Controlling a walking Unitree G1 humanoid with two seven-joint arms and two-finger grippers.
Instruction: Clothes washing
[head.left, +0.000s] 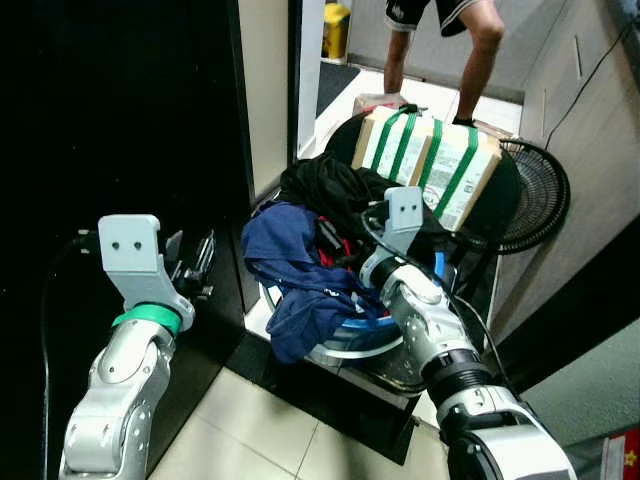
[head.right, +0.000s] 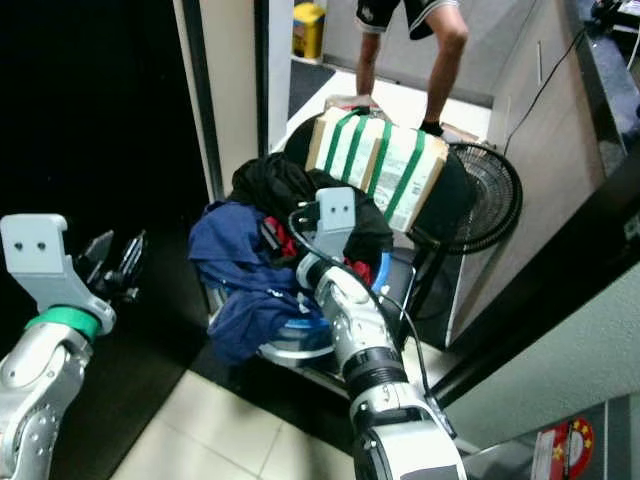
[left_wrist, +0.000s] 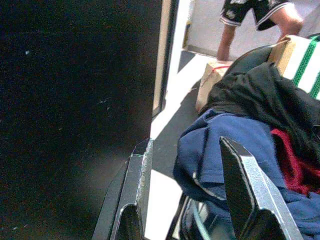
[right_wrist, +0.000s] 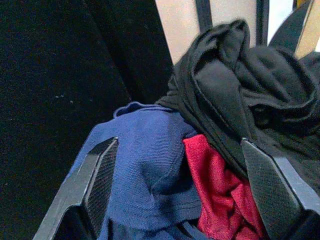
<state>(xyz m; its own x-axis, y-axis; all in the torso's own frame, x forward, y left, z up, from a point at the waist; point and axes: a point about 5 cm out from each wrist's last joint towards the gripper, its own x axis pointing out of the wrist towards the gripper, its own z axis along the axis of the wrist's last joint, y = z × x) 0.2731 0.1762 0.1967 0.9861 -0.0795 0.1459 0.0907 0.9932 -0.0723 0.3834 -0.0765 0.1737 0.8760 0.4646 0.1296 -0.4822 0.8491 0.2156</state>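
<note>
Right wrist view shows the right hand (right_wrist: 175, 200) released, fingers spread over the clothes (right_wrist: 150, 165) heaped in the basket (head.left: 345, 345). Lower it straight, clench on blue and red cloth together. Left hand (head.left: 190, 265) hovers released beside the pile.

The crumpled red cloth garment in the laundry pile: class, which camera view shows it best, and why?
The right wrist view: the crumpled red cloth garment lies close and unhidden between the open right tool's fingers. The left wrist view catches a strip at its edge; both eye views show slivers beside the right arm.
</note>
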